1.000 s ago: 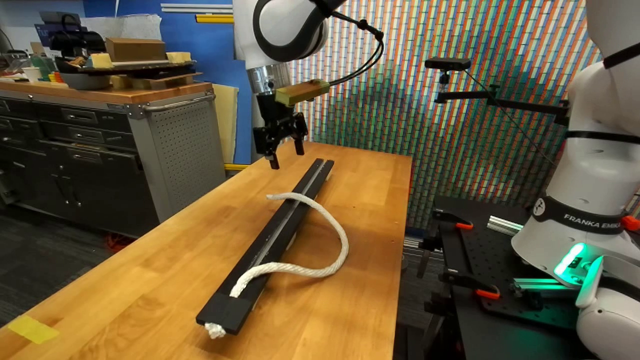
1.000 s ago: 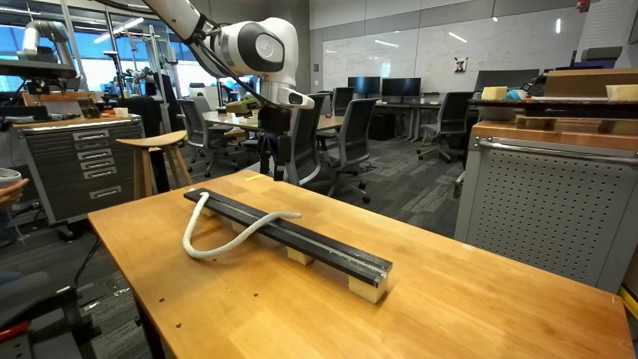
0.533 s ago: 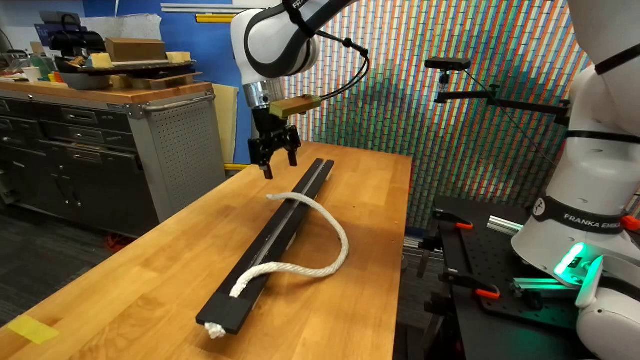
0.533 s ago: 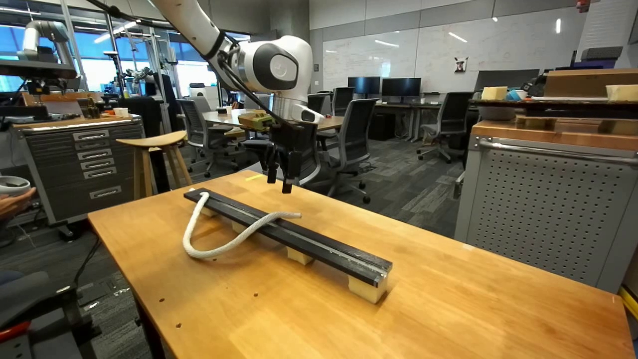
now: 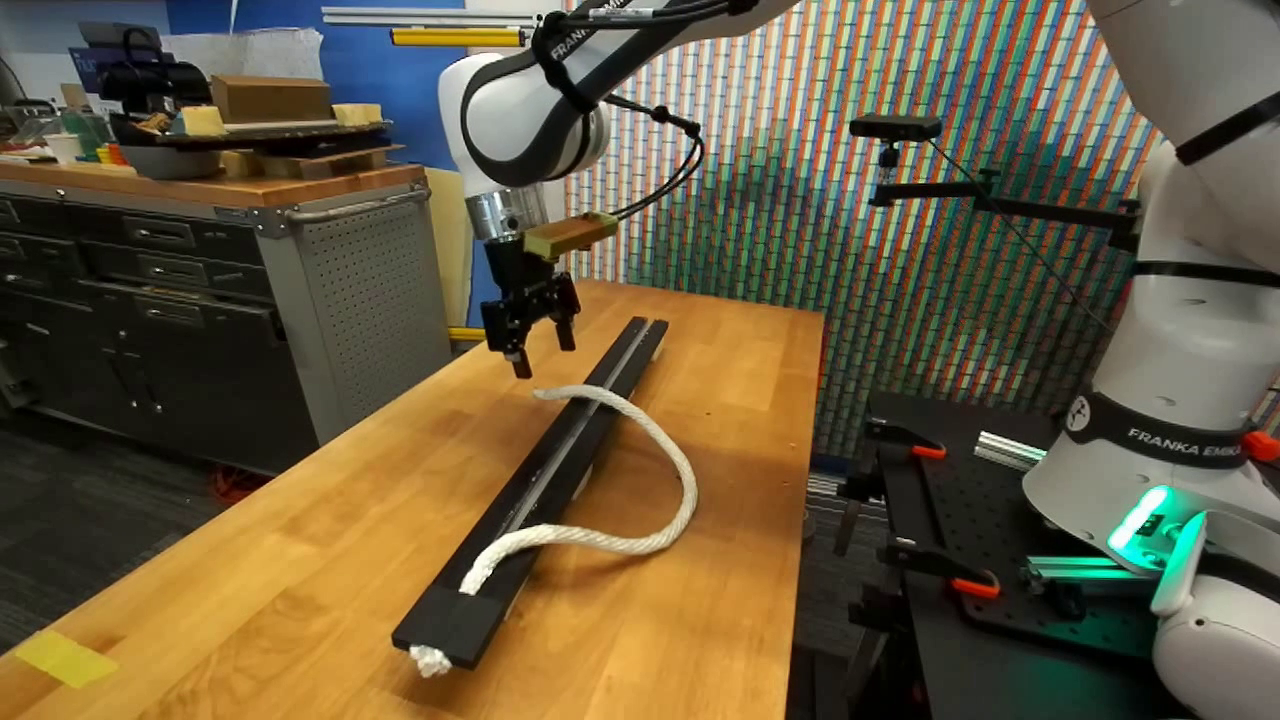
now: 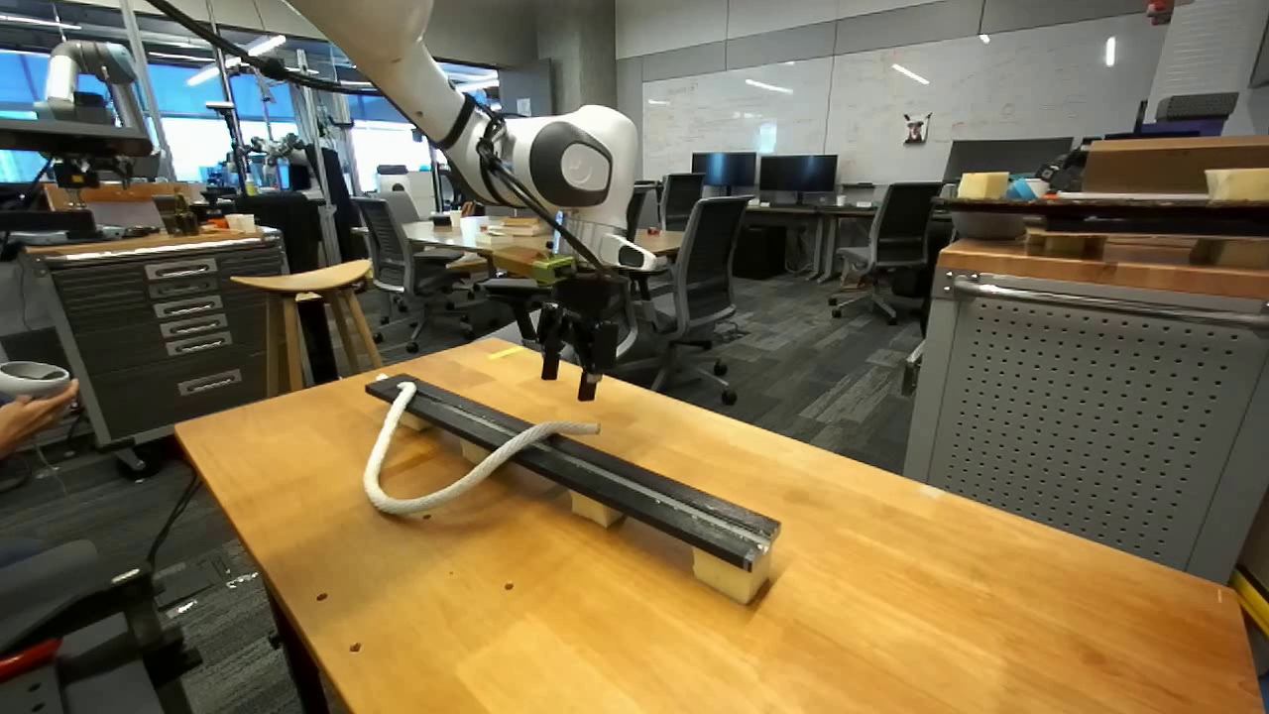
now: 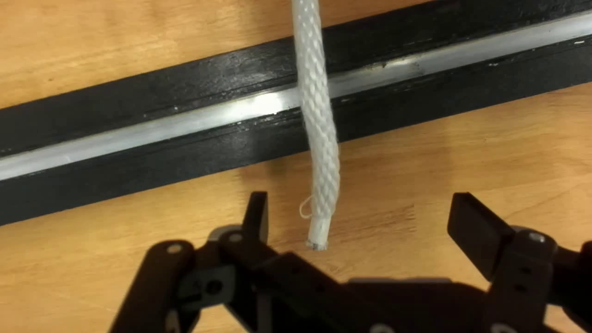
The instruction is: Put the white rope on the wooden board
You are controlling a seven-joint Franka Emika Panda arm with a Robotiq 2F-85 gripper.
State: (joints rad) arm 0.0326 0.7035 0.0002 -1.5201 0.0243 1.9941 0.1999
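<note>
The white rope [image 5: 685, 490] lies partly on the black wooden board [image 5: 548, 470]. In both exterior views, the rope [image 6: 426, 504] bows off one side onto the tabletop, then crosses back over the board [image 6: 644, 494]. Its free end sticks out past the far side. The other end goes under a black piece at the board's end, with a white tuft showing beyond. My gripper [image 5: 545, 358] is open and empty above that free end; it shows also in an exterior view [image 6: 569, 387]. In the wrist view, the rope tip [image 7: 319, 222] appears between the open fingers [image 7: 358, 208], nearer the left one.
The board stands on several small light blocks [image 6: 734, 575] above the wooden tabletop [image 6: 942, 615]. A grey tool cabinet [image 5: 370, 290] stands beyond the table edge. Yellow tape [image 5: 66, 658] marks a table corner. A person's hand holds a controller [image 6: 34, 378] at the side.
My gripper has moved down toward the rope's free end, going left in an exterior view and right in an exterior view. It stays open. The rope and board have not moved.
</note>
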